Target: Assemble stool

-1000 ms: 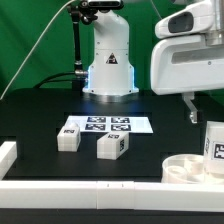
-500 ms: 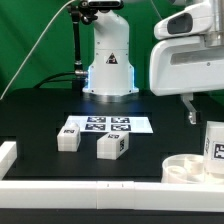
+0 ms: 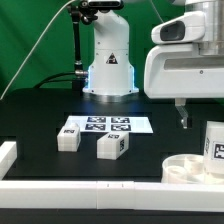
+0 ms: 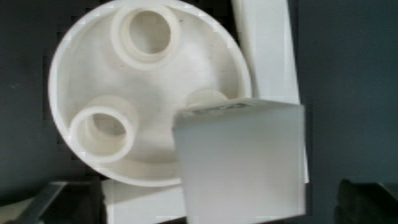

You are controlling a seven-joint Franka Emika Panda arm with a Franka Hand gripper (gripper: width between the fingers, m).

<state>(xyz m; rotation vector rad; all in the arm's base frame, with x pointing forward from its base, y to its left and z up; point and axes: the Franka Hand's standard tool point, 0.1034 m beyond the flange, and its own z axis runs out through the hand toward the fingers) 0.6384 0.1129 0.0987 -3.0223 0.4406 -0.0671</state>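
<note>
The round white seat point(image 3: 186, 170) is lying at the exterior view's lower right, showing round sockets, with one tagged leg point(image 3: 214, 146) standing upright on it. A second leg point(image 3: 68, 137) and a third leg point(image 3: 112, 146) are sitting mid-frame on the black tabletop point(image 3: 30, 115), beside the marker board point(image 3: 108, 124). The hand point(image 4: 199, 200) is hanging above the seat, jaws spread wide, gripping nothing.

White rounded base column point(image 3: 108, 45) bearing 1 black-and-white warning triangle point(image 3: 108, 58), glowing blue light point(image 3: 110, 88) around its foot. Black joint point(image 3: 97, 12) on top, 1 dark cable point(image 3: 75, 40) alongside. Bulky white boxy wrist housing point(image 3: 185, 68) with grey cap point(image 3: 178, 28).
</note>
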